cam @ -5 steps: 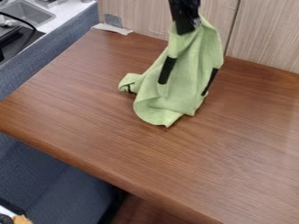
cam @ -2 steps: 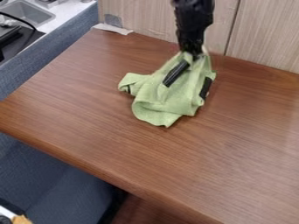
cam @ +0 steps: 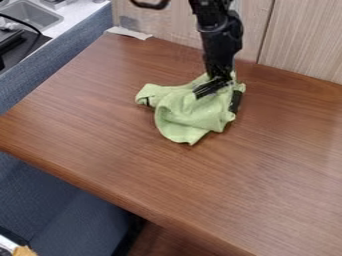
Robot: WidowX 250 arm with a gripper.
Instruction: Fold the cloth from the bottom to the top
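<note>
black pincer [cam: 220, 80] is pinching the far part of the green cloth [cam: 184, 115] — cloth is lying rumpled on the wooden table [cam: 120, 150], black strips [cam: 236, 101] showing on its surface.

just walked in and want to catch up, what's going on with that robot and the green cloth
A black robot arm has its gripper down at the upper end of a green cloth on the wooden table. The cloth lies bunched and wrinkled, with black strips on it, not in a neat fold. The job is to fold it from bottom to top, and that doesn't look finished.
</note>
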